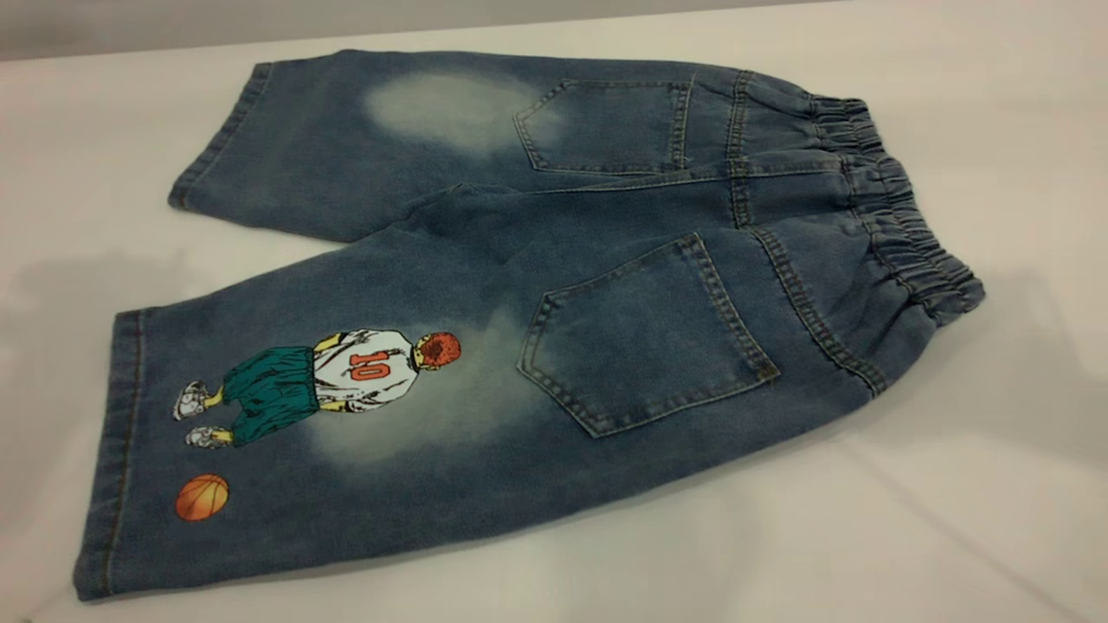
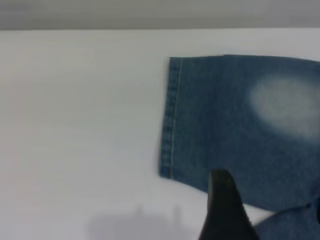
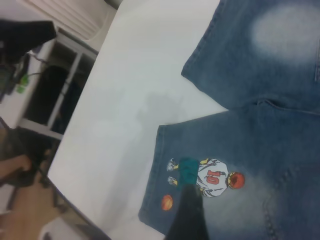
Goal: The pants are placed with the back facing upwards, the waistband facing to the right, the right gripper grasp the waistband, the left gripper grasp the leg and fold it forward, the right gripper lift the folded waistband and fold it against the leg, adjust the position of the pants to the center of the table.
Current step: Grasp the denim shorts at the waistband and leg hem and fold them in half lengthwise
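**Shorts lie flat, back up, both grippers off the cloth**

The pants, a pair of denim shorts, are spread flat on the white tabletop with the back upward. The elastic waistband points to the right in the exterior view, and the two legs run out to the left. Two back pockets show: one on the far half, one on the near half. The near leg carries a print of a player in a number 10 shirt with a basketball below it. The far leg has a pale faded patch.

Neither arm appears in the exterior view. In the left wrist view, one dark finger of the left gripper hangs over the hem edge of the far leg; whether that gripper is apart or together cannot be told. In the right wrist view, a dark finger of the right gripper hangs over the printed leg; its state cannot be told either. A person's hand shows beyond the tabletop's edge.
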Controlling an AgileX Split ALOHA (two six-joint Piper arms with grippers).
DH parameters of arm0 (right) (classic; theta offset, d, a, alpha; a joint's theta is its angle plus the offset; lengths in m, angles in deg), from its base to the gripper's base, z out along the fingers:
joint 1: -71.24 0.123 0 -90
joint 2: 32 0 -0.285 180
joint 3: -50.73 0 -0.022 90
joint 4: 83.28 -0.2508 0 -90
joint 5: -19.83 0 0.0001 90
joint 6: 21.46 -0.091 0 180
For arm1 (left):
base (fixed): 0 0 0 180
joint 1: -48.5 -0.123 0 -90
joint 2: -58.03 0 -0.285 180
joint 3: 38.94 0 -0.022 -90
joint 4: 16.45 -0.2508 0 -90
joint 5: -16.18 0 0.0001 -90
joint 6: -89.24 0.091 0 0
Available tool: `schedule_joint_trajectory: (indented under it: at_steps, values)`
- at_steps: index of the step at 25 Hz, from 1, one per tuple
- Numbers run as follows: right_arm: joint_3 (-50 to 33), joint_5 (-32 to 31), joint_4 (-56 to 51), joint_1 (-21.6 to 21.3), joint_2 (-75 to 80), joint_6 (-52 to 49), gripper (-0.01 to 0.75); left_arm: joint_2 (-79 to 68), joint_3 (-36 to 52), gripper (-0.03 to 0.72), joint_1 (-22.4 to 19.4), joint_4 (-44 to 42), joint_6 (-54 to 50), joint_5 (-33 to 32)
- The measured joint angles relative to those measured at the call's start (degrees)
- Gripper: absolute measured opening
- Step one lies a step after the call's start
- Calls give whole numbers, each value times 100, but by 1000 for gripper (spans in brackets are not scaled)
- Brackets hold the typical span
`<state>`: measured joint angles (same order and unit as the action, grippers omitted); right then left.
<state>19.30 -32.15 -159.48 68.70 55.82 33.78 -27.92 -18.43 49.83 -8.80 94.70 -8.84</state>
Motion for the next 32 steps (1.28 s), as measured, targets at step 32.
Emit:
schedule_joint_trajectory:
  at_steps: [32]
  values:
    - [-490, -442, -463, -1806, 3365, 1779, 535, 4, -7, 399, 0, -5, 11, 330]
